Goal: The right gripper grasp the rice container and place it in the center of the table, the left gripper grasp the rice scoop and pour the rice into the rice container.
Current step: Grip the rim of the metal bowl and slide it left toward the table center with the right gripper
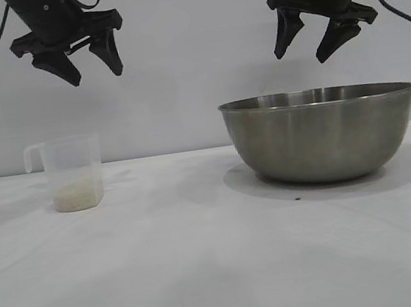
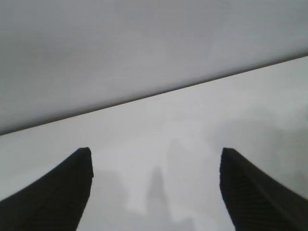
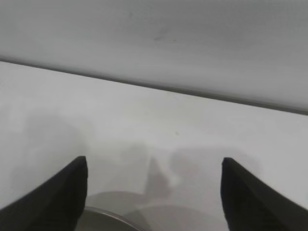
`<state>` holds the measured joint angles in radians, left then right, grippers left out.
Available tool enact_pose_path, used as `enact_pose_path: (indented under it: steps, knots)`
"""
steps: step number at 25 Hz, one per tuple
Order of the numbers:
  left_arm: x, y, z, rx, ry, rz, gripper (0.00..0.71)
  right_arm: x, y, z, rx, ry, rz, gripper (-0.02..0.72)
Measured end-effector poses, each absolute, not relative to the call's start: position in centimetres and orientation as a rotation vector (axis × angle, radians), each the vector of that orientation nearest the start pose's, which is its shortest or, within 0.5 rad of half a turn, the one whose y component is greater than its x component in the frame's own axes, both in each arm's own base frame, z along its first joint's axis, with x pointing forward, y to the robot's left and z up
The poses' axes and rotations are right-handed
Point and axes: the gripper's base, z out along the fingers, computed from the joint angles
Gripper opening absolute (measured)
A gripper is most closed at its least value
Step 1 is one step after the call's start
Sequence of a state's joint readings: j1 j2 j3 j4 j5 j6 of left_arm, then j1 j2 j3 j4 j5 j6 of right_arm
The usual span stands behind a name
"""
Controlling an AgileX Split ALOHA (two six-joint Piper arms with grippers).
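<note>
1. The left gripper (image 1: 94,71) hangs high above the scoop (image 1: 74,173), fingers spread, holding nothing.
2. The right gripper (image 1: 302,54) hangs above the bowl (image 1: 322,135), fingers spread and empty.
3. The scoop stands upright on the table (image 1: 206,274), left, rice (image 1: 77,194) at its bottom.
4. The bowl sits right of centre.

Plain grey wall (image 1: 179,66) fills the scene from 9 to 3 o'clock; small dark speck (image 1: 296,200) lies toward 4 o'clock.

Both arms cut off above, rice container (image 3: 108,219) fully in view
</note>
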<state>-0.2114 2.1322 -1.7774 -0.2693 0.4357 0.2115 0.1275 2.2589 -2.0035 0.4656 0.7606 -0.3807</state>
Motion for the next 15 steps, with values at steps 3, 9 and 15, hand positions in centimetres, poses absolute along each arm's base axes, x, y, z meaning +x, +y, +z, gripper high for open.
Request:
enact_pose_path:
  steps: [3,9,15]
  knots:
    - [48.7,-11.5,23.9,0.261,2.253,-0.257,0.486,50.8,9.4,23.0,-0.333,2.408,0.427,0.521]
    - [48.7,-11.5,23.9,0.262,2.254,-0.258,0.486,50.5,9.4,22.9,-0.357,2.445,0.439,0.521]
    - [48.7,-11.5,23.8,0.263,2.258,-0.258,0.486,49.5,8.1,24.5,-0.359,2.523,0.426,0.521]
